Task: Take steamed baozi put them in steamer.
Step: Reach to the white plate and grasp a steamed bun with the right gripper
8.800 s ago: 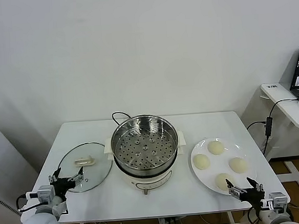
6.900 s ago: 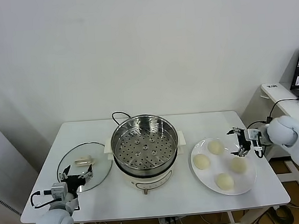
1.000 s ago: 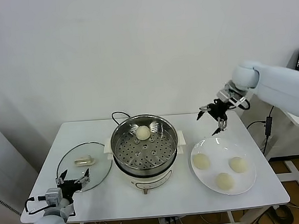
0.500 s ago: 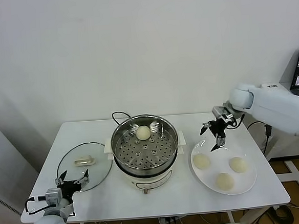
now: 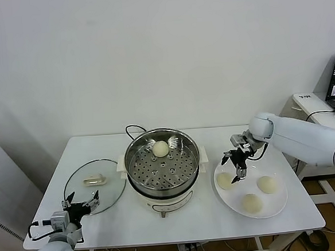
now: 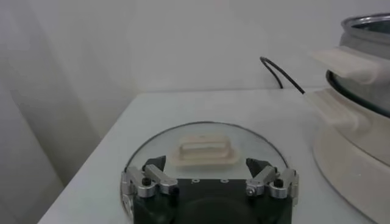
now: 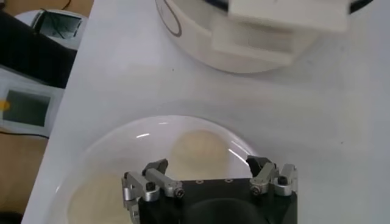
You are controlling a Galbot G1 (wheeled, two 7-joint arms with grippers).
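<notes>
On the white counter (image 5: 111,221), one cream-white baozi (image 5: 160,148) has been placed in the round steel steamer (image 5: 162,161). The right hand (image 5: 235,168), returned wide open, is positioned above the next plated bun (image 5: 225,180); the left hand (image 5: 80,203) is parked, open.

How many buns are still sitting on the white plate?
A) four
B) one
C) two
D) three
D: three baozi lie on the plate, at and, while one baozi sits in the steamer; the open right gripper hovers above the plate.
</notes>
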